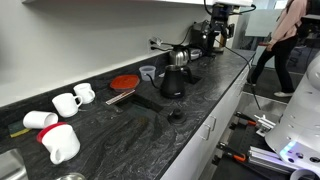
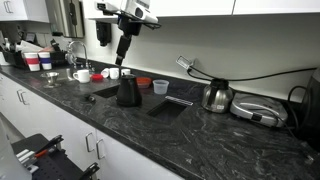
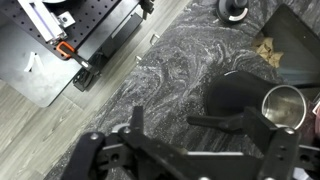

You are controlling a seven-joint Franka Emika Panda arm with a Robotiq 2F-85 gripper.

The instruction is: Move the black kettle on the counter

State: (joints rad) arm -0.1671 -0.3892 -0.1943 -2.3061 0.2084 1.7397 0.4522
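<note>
The black kettle [image 2: 128, 92] stands on the dark speckled counter [image 2: 200, 135], around the middle of its depth, and also shows in an exterior view [image 1: 172, 83]. My gripper [image 2: 124, 48] hangs open and empty well above the kettle, not touching it. In the wrist view the open fingers [image 3: 200, 135] frame the counter [image 3: 170, 75]. The kettle [image 3: 235, 92] lies to the right, partly behind the right finger, with a shiny round rim [image 3: 283, 103] beside it.
A steel pot [image 2: 217, 96] with a cable stands further along, next to a silver grill press [image 2: 165, 106]. Red [image 2: 145, 82] and blue [image 2: 160, 86] cups are behind the kettle. White mugs [image 1: 68, 102] and a red lid [image 1: 124, 82] lie beyond. A person [image 1: 285, 40] stands in the aisle.
</note>
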